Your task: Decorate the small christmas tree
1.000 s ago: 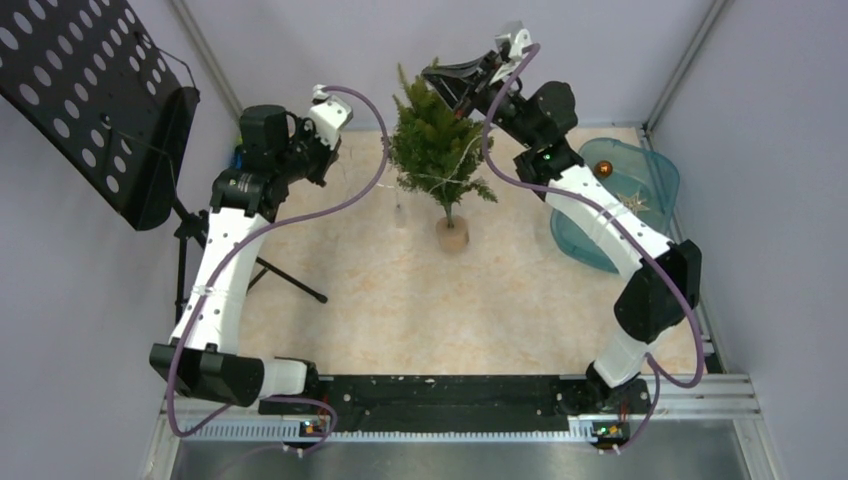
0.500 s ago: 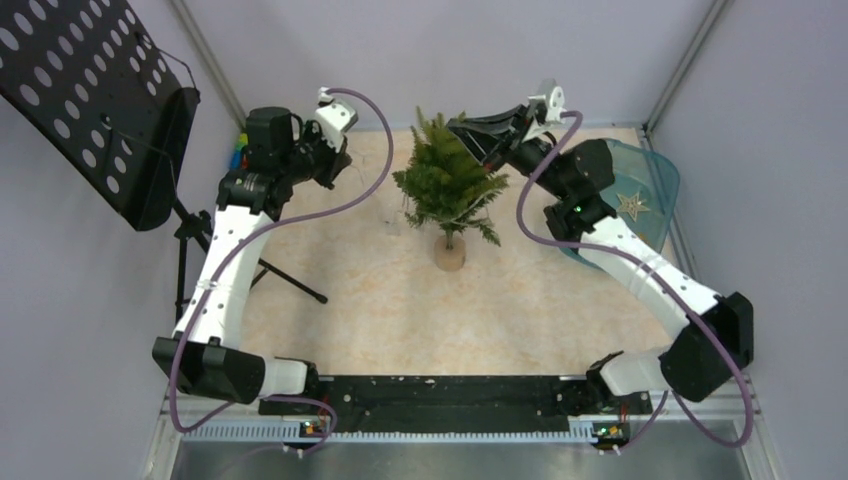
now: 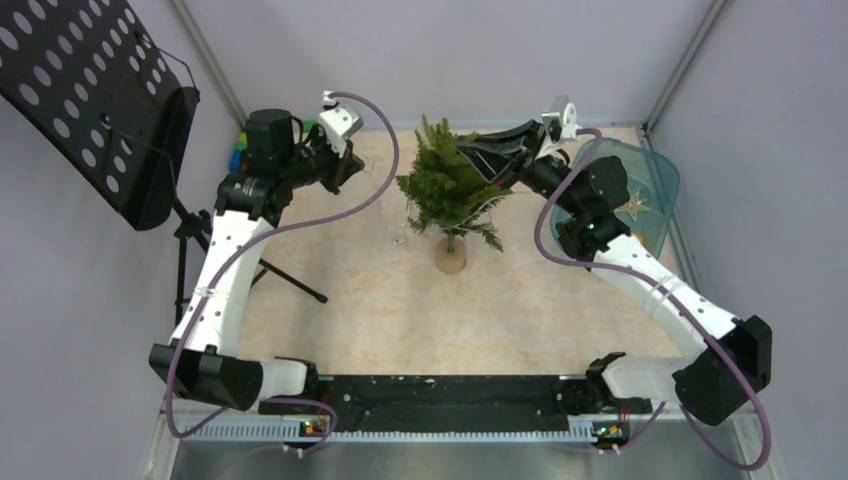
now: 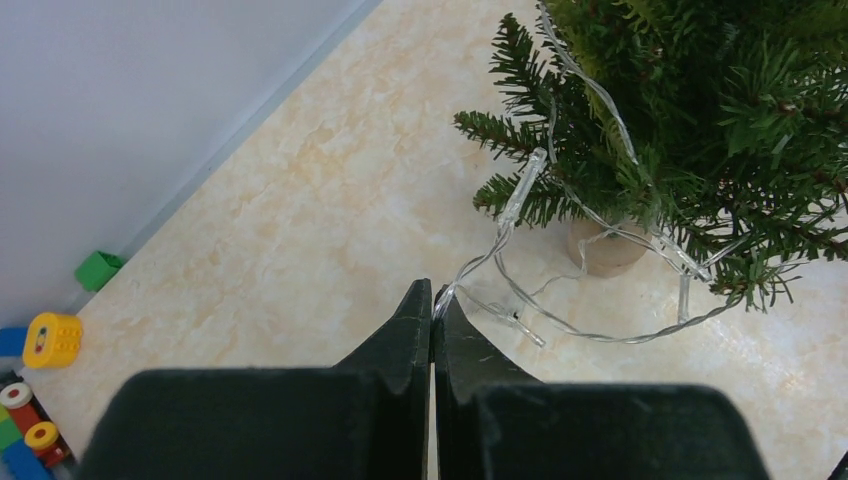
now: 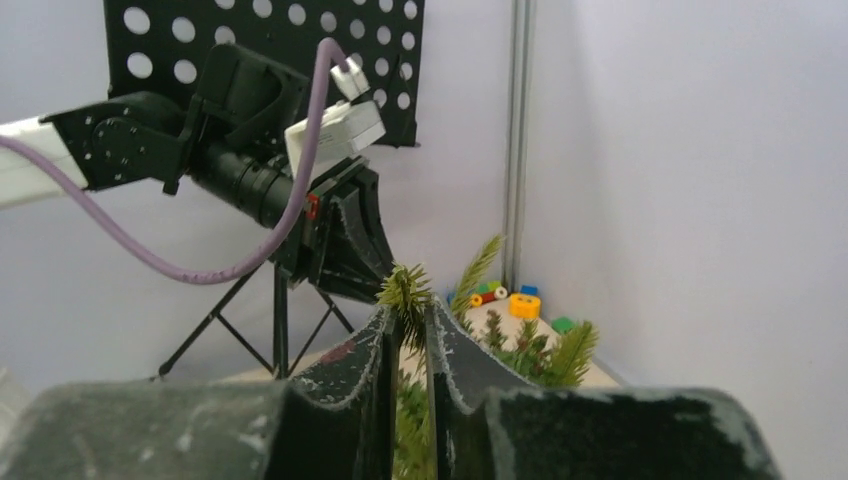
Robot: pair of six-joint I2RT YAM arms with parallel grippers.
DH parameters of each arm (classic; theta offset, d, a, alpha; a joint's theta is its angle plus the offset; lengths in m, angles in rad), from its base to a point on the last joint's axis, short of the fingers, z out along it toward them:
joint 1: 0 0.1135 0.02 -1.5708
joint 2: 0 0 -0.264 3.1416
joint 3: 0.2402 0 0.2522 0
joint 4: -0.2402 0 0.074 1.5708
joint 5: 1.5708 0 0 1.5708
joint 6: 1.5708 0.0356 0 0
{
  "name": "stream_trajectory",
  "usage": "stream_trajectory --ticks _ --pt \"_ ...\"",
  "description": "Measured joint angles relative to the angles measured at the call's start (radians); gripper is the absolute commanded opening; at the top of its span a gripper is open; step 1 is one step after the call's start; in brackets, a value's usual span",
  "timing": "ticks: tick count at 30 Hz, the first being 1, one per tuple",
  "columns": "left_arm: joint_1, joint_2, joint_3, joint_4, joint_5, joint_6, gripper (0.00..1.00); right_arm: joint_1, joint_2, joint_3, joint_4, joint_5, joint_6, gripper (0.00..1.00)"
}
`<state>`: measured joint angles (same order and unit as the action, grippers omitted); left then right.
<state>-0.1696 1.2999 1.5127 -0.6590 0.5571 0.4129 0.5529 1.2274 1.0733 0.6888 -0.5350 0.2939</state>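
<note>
**Top external: tree stands mid-table, toward 12 o'clock**

I see the small christmas tree [image 3: 447, 190] standing on the table [image 3: 380, 300]. The left gripper [image 4: 433, 295], at the tree's 10 o'clock, is closed on the light string [image 4: 524, 186]. The right gripper [image 5: 407, 310], at 2 o'clock, shows a narrow gap around the top sprig. I cannot tell whether it pinches.

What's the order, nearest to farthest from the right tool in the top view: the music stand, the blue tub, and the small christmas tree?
1. small christmas tree, centre, its top at the right tool.
2. blue tub, right edge.
3. music stand, far left.
</note>
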Motion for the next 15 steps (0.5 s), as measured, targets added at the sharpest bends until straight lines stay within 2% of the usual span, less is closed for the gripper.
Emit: stream_trajectory --ticks 4,15 --pt "-0.002 0.039 0.011 0.015 0.001 -0.021 0.0 0.0 0.014 0.029 -0.041 -0.039 0.022 0.38" --pt "-0.002 0.057 0.013 0.032 0.008 -0.054 0.0 0.001 -0.006 0.074 -0.146 -0.111 0.02 0.55"
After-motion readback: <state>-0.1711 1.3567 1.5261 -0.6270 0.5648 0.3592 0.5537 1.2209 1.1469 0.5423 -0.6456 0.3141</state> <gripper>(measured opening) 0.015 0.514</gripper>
